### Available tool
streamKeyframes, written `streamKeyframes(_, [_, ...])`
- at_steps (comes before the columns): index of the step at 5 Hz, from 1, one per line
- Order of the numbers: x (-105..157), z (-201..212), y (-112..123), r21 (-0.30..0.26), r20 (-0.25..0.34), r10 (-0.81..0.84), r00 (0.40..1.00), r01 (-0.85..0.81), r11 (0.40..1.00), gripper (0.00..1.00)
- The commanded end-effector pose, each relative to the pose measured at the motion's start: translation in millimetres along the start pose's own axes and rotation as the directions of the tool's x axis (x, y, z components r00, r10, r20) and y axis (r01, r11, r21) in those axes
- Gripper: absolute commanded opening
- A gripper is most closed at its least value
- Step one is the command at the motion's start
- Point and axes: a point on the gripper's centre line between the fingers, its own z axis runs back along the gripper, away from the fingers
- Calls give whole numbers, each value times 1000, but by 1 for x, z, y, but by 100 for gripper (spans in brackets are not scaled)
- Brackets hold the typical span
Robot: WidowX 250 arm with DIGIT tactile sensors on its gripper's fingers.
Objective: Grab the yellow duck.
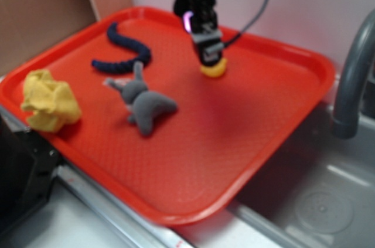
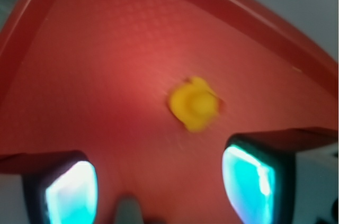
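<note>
- On the red tray [image 1: 281, 113], four loose things lie: one yellow duck [image 1: 214, 70], one grey plush [image 1: 143, 104], one dark blue fuzzy rope [image 1: 126, 54] and one crumpled yellow cloth [image 1: 50, 102].
- Tray as container: all four rest on its textured floor; the duck sits toward the far side, well apart from the cloth at the near left corner, with the plush between them and the rope curling just behind the plush.
- One end effector [image 1: 210, 54] hangs directly over the duck, its tip at or just above the duck's top; contact cannot be told from the exterior view.
- Wrist view: the duck [image 2: 195, 104], blurred, lies on the bare tray floor [image 2: 95, 65] ahead of the two fingertips [image 2: 249, 179], which stand wide apart with nothing between them.
- Exterior view only: one curved grey faucet [image 1: 351, 78] and the cloth.
- Wrist view only: the glowing cyan faces of both finger pads [image 2: 71, 195].
</note>
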Motion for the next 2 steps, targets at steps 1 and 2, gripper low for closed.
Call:
streamKeyframes(1, [24,-19,8,5,22,38,999,-38,999,100])
streamKeyframes(2, [29,-29,20,19,-14,49,999,-49,999,100])
